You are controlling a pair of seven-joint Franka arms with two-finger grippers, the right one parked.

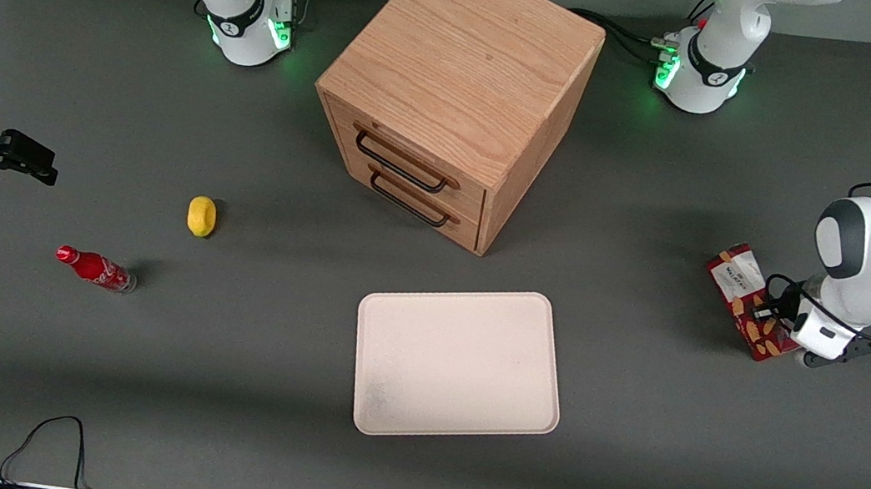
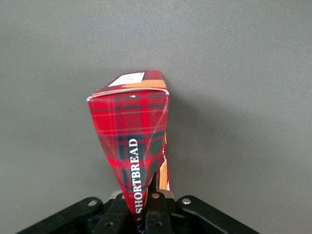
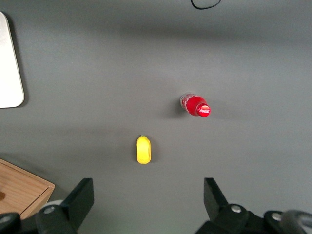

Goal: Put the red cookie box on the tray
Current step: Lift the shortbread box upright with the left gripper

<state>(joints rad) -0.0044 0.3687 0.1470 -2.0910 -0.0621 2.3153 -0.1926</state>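
While the red cookie box sits at the right edge of the front picture, the gripper is right on it. Up close, the jaws are pinching the red cookie box at one end. The tray lies flat on the gray surface in the lower middle of the picture, well apart from the box. A wooden drawer cabinet stands above the tray in the picture.

A grey table carries a wooden drawer cabinet, the tray nearer the camera, and a lemon and bottle toward the parked arm's end. The gripper clamps the box, apparently lifted, at the working arm's end.
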